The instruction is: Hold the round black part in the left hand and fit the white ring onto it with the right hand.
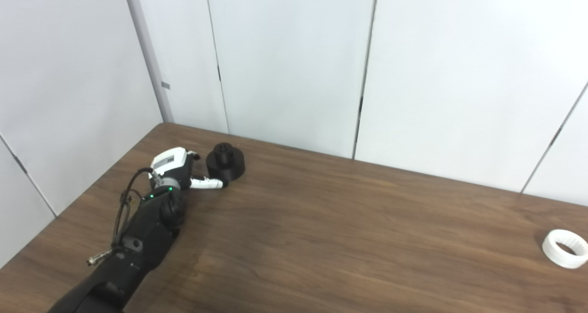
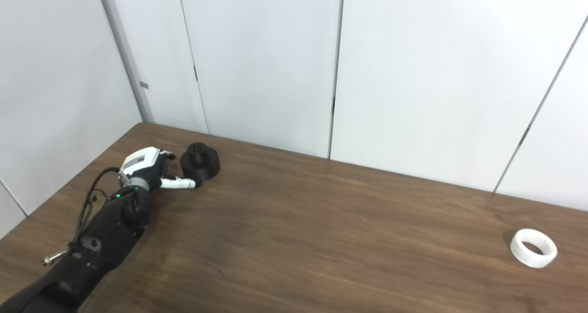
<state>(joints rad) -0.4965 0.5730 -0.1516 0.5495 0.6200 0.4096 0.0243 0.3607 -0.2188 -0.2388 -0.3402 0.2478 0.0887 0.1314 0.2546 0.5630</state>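
Nearest, the white ring (image 1: 565, 248) lies flat at the bench's (image 1: 321, 239) right edge, no right hand in view; farther back left, the left hand (image 1: 183, 170) reaches with fingers spread, holding nothing, the black part (image 1: 225, 161) just to its right

The left hand's (image 1: 177, 168) fingers beside the black part (image 1: 225, 162) were open, holding nothing. The part's top recess was too small to read.
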